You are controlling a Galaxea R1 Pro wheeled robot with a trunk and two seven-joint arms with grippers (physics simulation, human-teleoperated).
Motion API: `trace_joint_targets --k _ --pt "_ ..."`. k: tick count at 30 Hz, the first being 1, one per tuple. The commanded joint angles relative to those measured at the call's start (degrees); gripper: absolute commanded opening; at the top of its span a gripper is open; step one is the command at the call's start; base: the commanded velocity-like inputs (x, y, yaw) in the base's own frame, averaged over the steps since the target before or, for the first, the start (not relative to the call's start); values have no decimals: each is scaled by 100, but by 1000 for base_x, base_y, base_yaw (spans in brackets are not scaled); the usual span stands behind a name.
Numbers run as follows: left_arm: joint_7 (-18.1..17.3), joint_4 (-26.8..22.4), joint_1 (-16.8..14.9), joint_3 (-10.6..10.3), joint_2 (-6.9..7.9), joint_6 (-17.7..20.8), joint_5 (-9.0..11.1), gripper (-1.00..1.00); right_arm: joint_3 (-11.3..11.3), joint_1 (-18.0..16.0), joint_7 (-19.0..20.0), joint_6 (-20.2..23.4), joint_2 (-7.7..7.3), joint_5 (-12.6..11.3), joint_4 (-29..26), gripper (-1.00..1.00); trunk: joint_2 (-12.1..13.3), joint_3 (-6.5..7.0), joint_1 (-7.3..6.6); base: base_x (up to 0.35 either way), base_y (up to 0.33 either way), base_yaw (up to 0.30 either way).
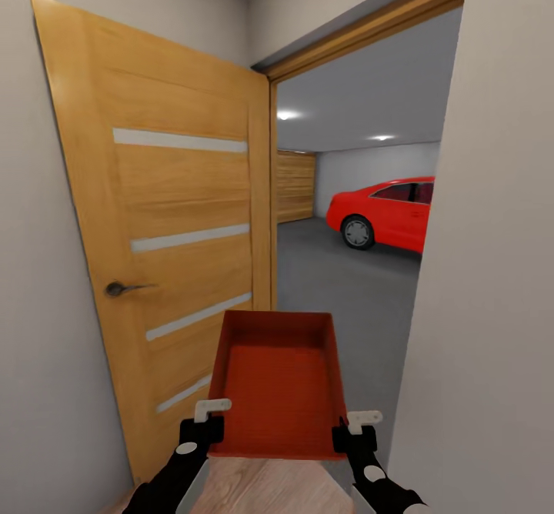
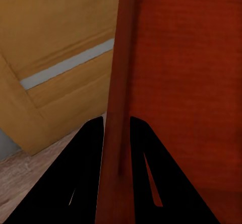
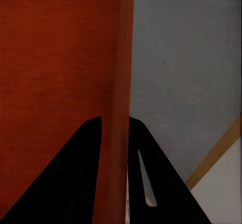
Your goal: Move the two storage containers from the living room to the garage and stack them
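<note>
Head view: a red-orange storage bin [image 1: 278, 383] is carried low at about 6 o'clock, held level in front of the robot. The left gripper [image 1: 204, 429] holds the bin's near left corner and the right gripper [image 1: 354, 438] holds its near right corner. At 9 o'clock an open wooden door [image 1: 165, 245] with pale horizontal strips and a dark handle swings toward the wall. Through the doorway, from 12 to 2 o'clock, lies the garage with a dark grey concrete floor [image 1: 338, 283], a red car [image 1: 385, 214] at 2 o'clock and a wooden garage door [image 1: 295, 186] at the back. A plain pale wall [image 1: 492, 268] fills 3 o'clock.

Left wrist view: two black fingers [image 2: 85, 168] sit either side of the bin's wall [image 2: 118, 108], clamped on it, with the wooden door and pale plank flooring [image 2: 30, 178] behind.

Right wrist view: the black fingers [image 3: 75, 173] likewise pinch the bin's wall [image 3: 121, 98], with grey concrete [image 3: 186, 73] beyond.

The step in hand looks like carrying one bin through the doorway. The next move likely calls for rolling straight ahead, keeping clear of door and frame, then lowering the bin onto the concrete.
</note>
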Motion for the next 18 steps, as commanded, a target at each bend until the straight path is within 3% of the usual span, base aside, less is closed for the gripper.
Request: trace_joint_targets --k 1,18 --pt "133 99 1 -29 53 31 69 -100 -166 -13 -82 -295 -1 6 -9 -100 -6 -8 4 300 174 -284" --pt "133 99 1 -29 53 29 72 -100 -168 -11 -82 -295 -1 5 -9 -100 -6 -8 4 300 174 -285"
